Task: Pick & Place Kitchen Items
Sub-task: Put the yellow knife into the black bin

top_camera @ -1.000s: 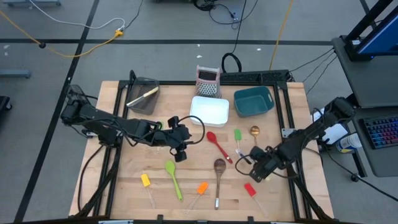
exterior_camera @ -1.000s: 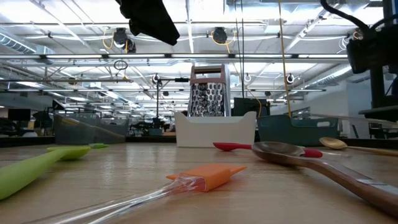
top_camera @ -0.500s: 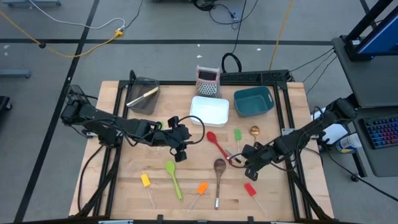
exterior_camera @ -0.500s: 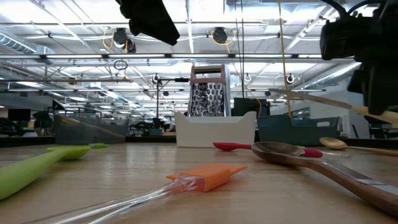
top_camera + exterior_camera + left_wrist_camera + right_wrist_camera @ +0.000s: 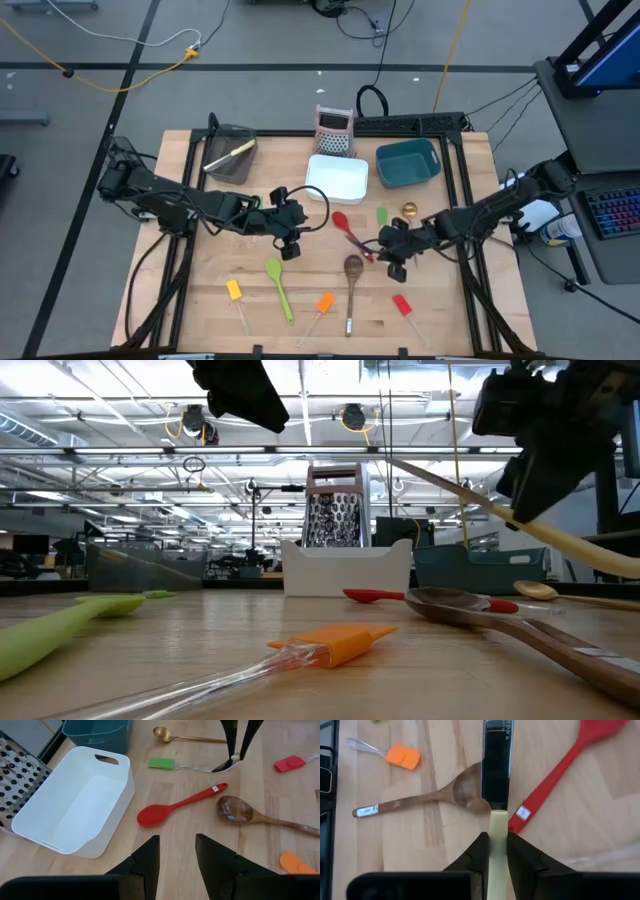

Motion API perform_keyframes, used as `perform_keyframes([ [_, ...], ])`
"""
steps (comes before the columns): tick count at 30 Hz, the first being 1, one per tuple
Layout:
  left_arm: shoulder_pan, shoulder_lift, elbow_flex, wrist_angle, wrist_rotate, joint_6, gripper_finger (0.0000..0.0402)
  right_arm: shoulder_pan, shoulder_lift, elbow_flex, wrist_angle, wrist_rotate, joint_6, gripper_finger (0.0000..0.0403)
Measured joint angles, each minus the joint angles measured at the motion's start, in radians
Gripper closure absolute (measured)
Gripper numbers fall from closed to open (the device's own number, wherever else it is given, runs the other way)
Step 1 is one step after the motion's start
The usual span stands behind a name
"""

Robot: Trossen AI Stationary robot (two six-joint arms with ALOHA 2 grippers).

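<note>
Mid-table, right gripper (image 5: 494,851) clamped on cream-handled knife (image 5: 495,765), airborne above red spoon (image 5: 346,232) and wooden spoon (image 5: 352,277); blade lettering reads roughly "OVA". Left gripper (image 5: 176,852) fingers apart, near white bin (image 5: 337,177), bare wood below.

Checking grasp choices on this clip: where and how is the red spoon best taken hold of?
Grip the red spoon mid-handle, from straight above, fingers across its width. It lies flat on the table with bare wood on both sides there. The left gripper, open, seems best placed; the right gripper holds a knife.
</note>
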Motion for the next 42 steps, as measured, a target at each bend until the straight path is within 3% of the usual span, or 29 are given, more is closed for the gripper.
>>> perform_keyframes([
  [7,0.0,0.0,0.0,0.001,-0.004,-0.003,0.027,-0.043,0.0,0.0,0.059,-0.002,-0.113,0.0362],
  [14,-0.001,0.0,0.0,0.001,-0.078,-0.04,0.027,-0.078,0.0,0.0,0.151,-0.002,-0.228,0.0362],
  [24,0.0,0.0,0.0,0.001,-0.08,-0.041,0.027,-0.105,0.0,0.0,0.244,-0.003,-0.354,0.0362],
  [42,0.0,0.0,0.0,0.042,-0.089,-0.033,0.027,-0.161,0.044,0.0,0.566,-0.005,-0.559,0.0362],
])
